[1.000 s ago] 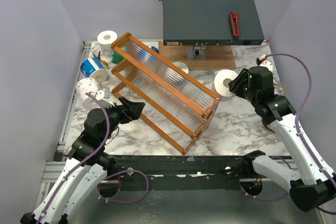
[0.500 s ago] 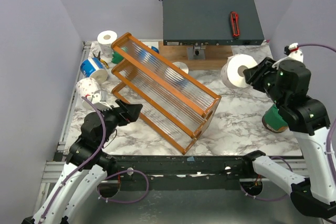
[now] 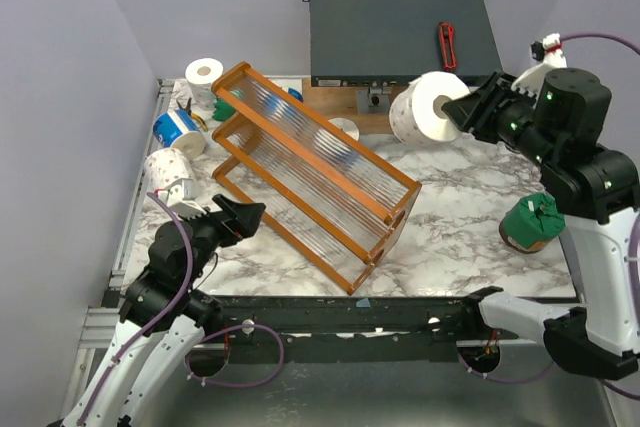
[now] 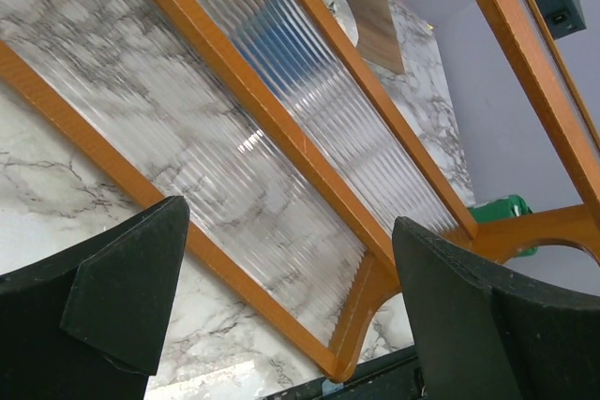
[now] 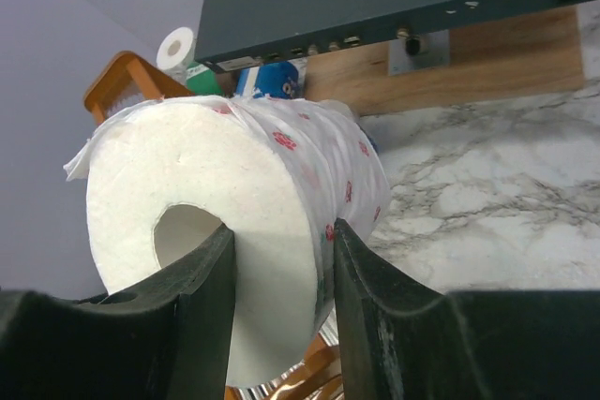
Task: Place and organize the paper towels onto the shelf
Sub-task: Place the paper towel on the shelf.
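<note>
Overhead view looks down from behind; close wrist views share the shelf (image 3: 310, 172)

My right claw (image 5: 279, 259) grips a white, red-dotted roll (image 3: 422, 107) through its core, held above the table (image 3: 460, 217). The orange 3-tier shelf (image 3: 300, 159) stands diagonally mid-table. A white roll (image 3: 204, 72) and a blue-wrapped roll (image 3: 178, 132) sit by its far-left end; 1 green-wrapped roll (image 3: 530, 224) lies right.
</note>
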### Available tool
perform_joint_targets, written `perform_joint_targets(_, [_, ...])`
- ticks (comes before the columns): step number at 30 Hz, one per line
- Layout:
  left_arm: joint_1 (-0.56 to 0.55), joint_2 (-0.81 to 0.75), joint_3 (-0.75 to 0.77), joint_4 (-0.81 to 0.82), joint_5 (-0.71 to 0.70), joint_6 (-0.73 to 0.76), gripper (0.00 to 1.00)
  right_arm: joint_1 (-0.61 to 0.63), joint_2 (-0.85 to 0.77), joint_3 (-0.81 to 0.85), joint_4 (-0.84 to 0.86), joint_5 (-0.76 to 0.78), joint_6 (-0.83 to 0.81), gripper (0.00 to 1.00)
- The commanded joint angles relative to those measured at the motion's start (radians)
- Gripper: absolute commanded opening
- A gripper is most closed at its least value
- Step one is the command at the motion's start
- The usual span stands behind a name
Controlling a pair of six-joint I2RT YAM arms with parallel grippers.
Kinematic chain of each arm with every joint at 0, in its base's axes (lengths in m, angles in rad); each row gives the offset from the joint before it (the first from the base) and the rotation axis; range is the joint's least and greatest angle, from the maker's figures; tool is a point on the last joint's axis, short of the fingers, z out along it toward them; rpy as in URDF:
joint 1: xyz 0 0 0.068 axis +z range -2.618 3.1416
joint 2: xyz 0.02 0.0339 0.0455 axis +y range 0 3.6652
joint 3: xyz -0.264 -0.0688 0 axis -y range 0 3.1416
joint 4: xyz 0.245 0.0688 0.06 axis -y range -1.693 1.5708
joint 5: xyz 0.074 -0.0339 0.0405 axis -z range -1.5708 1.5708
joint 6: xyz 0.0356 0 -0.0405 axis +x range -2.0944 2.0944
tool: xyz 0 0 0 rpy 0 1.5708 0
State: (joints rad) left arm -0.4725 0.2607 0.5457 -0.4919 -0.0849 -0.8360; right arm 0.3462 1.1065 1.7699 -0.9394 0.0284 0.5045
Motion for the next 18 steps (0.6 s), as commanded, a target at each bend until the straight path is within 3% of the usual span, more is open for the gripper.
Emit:
perform_joint_targets(1, [0.004,-0.011,0.039,-0.066,-0.039,-0.011,0.92,0.0,0.066,0.106,0.02,-0.154,0.017,0.37])
perform_joint_targets(9, [0.003,-0.014,0.037,-0.103,-0.049,-0.022,0.92,0.003,0.201,0.22,0.101,-0.275,0.07,0.37])
perform_joint_targets(18, [0.004,-0.009,0.032,-0.114,-0.05,-0.032,0.92,0.14,0.434,0.475,0.088,-0.188,0.057,0.38])
